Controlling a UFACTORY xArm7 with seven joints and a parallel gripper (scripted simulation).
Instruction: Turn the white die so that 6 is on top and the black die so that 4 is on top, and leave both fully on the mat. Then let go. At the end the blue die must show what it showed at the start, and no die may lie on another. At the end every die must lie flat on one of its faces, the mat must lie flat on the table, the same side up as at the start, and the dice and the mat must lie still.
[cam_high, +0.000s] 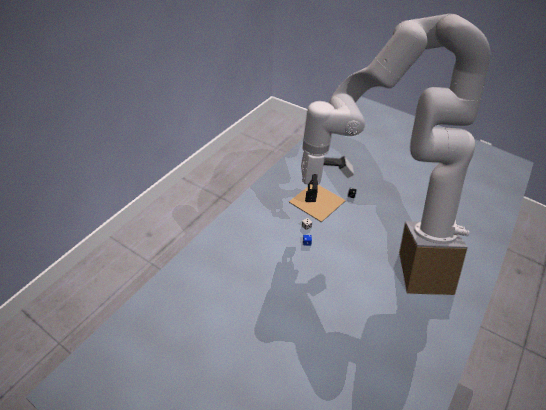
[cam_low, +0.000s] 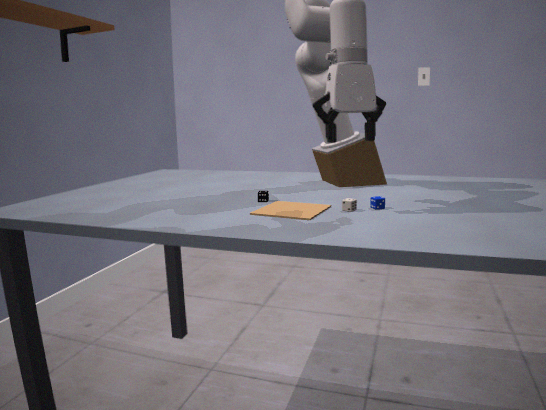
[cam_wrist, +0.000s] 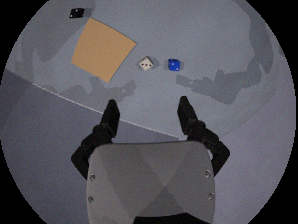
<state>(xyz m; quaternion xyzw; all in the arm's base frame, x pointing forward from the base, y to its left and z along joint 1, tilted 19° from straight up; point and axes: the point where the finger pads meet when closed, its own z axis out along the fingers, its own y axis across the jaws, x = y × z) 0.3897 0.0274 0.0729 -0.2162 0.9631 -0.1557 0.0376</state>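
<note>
The white die (cam_high: 307, 224) (cam_low: 349, 204) (cam_wrist: 146, 63) lies on the table beside the mat, off it; its upper face seems to show three pips in the wrist view. The black die (cam_high: 352, 192) (cam_low: 263, 196) (cam_wrist: 76, 13) lies off the mat's other side; a side face seems to show six pips in the exterior view, its top is too small to read. The blue die (cam_high: 307, 240) (cam_low: 377, 203) (cam_wrist: 174, 65) lies near the white die. The tan mat (cam_high: 325, 207) (cam_low: 292, 211) (cam_wrist: 102, 50) lies flat. My gripper (cam_high: 311, 196) (cam_low: 350, 139) (cam_wrist: 148, 105) is open and empty, high above the table.
The grey table (cam_high: 200, 310) (cam_low: 150, 215) bears all of these. The arm's brown base block (cam_high: 432, 270) (cam_low: 355, 165) stands on it. A table edge passes below the fingers in the wrist view. A wall shelf (cam_low: 55, 17) is at the upper left in the exterior view.
</note>
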